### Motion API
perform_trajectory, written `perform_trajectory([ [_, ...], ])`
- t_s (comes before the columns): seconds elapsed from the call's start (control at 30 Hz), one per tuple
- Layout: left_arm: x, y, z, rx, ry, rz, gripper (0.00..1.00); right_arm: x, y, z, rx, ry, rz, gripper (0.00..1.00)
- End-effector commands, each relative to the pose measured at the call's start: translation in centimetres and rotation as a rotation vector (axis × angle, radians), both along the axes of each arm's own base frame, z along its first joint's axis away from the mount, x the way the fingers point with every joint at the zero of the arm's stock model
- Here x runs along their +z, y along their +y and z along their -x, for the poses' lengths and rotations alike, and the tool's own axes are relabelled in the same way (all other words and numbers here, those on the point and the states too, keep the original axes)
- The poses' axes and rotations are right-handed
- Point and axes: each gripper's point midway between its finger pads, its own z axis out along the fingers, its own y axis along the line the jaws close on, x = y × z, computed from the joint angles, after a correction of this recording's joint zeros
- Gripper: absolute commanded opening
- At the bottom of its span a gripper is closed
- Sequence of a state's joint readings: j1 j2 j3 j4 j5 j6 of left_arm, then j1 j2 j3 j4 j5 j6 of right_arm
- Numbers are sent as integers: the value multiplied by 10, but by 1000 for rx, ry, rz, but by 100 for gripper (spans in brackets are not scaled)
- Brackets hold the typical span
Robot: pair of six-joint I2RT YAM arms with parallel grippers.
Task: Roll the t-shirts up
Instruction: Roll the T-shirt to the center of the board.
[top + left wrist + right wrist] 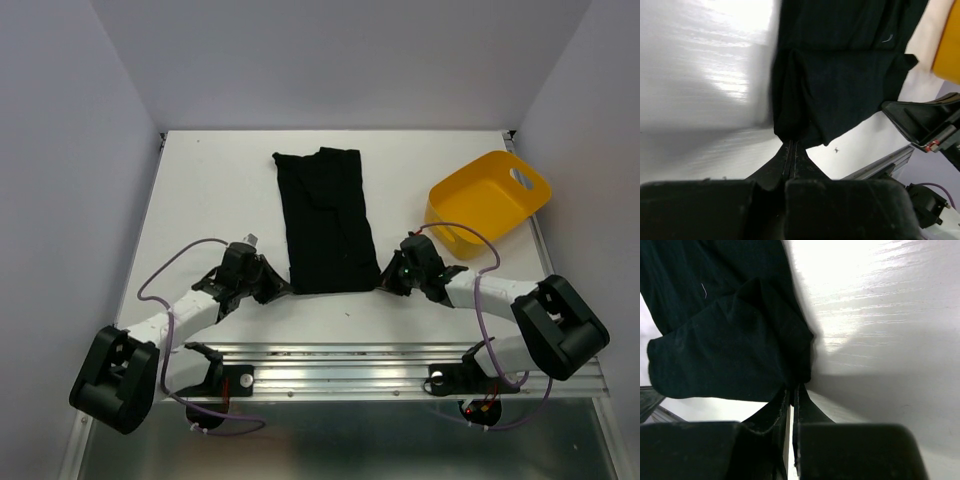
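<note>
One black t-shirt [325, 220], folded into a long strip, lies flat on the white table, running from the far middle toward me. My left gripper [281, 288] is shut on the t-shirt's near left corner [792, 131], the cloth bunched at the fingertips. At the near right corner [799, 374] my right gripper [385, 283] is shut on the cloth in the same way. In the left wrist view the t-shirt [840, 65] spreads away from the closed jaws. In the right wrist view the t-shirt [725, 335] fills the upper left.
A yellow plastic tub [488, 203] stands tilted at the right side of the table, close to the right arm. An aluminium rail [350, 365] runs along the near edge between the arm bases. White walls close in the table on the left, back and right.
</note>
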State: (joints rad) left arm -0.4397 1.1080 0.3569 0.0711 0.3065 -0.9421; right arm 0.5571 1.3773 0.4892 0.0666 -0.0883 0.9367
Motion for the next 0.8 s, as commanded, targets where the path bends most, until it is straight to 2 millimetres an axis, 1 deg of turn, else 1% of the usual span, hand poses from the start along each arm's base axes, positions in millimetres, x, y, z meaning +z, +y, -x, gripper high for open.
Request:
perform_trajectory([
  [0.0, 31, -6, -13, 8, -68, 29, 0, 13, -5, -8, -13, -37, 29, 1],
  [0.13, 41, -9, -16, 14, -66, 45, 0, 24, -1, -13, -21, -54, 5, 1],
  [0.17, 41, -8, -17, 19, -65, 40, 0, 22, -2, -10, -19, -32, 16, 1],
  [0.23, 44, -9, -19, 19, -74, 43, 0, 24, -2, -10, -19, -28, 10, 1],
  [0.27, 41, -7, -16, 20, -49, 31, 0, 25, -2, -9, -20, -26, 10, 1],
  [0.37, 42, -6, -14, 21, -40, 31, 0, 30, -1, -9, -25, -25, 4, 1],
  [0.43, 45, -6, -14, 21, -40, 27, 0, 31, -3, -8, -32, -17, 10, 1],
  [0.67, 49, -4, -19, 42, -18, -7, 0, 36, -3, -13, -58, -5, 16, 1],
  [0.77, 51, -1, -22, 59, -12, -18, 0, 34, -6, -17, -82, 21, 57, 1],
])
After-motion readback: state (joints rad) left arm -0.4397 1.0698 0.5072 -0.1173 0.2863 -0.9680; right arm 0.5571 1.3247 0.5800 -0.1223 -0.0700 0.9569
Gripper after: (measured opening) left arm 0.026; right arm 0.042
